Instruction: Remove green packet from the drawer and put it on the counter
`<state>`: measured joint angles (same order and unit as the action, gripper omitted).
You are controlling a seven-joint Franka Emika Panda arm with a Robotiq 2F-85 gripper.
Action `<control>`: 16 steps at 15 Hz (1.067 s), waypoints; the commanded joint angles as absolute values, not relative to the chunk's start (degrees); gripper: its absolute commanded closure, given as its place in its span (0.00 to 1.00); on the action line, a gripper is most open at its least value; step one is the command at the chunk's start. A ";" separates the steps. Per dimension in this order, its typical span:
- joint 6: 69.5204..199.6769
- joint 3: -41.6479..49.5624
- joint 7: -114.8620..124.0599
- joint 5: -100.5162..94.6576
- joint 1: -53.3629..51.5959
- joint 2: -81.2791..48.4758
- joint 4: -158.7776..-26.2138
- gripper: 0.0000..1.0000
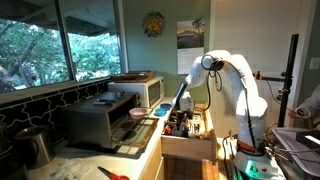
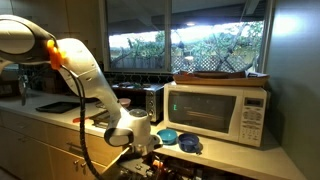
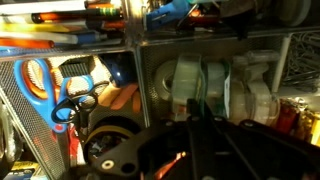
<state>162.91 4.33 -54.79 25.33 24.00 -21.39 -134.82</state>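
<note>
The drawer (image 1: 190, 147) stands pulled open below the counter (image 1: 95, 160) and is full of clutter; it also shows in an exterior view (image 2: 150, 168). My gripper (image 1: 180, 116) reaches down into it and shows in an exterior view (image 2: 137, 137) too. In the wrist view the dark fingers (image 3: 197, 112) come together at a narrow point over a clear compartment. A thin green edge, the green packet (image 3: 200, 92), stands right between the tips, seen edge-on among white rolls. The picture is dark and the grip is only partly clear.
On the counter stand a toaster oven (image 1: 95, 120) and a microwave (image 2: 220, 110), with blue items (image 2: 182, 140) near the edge. In the drawer lie blue-handled scissors (image 3: 45, 92), pens (image 3: 60, 35), a dark tape roll (image 3: 105, 140) and wire dividers (image 3: 133, 80).
</note>
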 commanded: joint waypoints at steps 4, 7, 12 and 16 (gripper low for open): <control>160.68 4.26 -56.88 24.89 24.41 -13.57 -140.24 1.00; 153.97 4.66 -57.30 23.59 25.29 -3.92 -145.48 1.00; 142.35 12.21 -46.91 9.73 21.45 12.25 -149.75 1.00; 144.78 14.88 -50.38 6.05 18.05 23.41 -152.36 1.00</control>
<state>143.48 12.03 -48.49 8.03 21.84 14.44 -148.30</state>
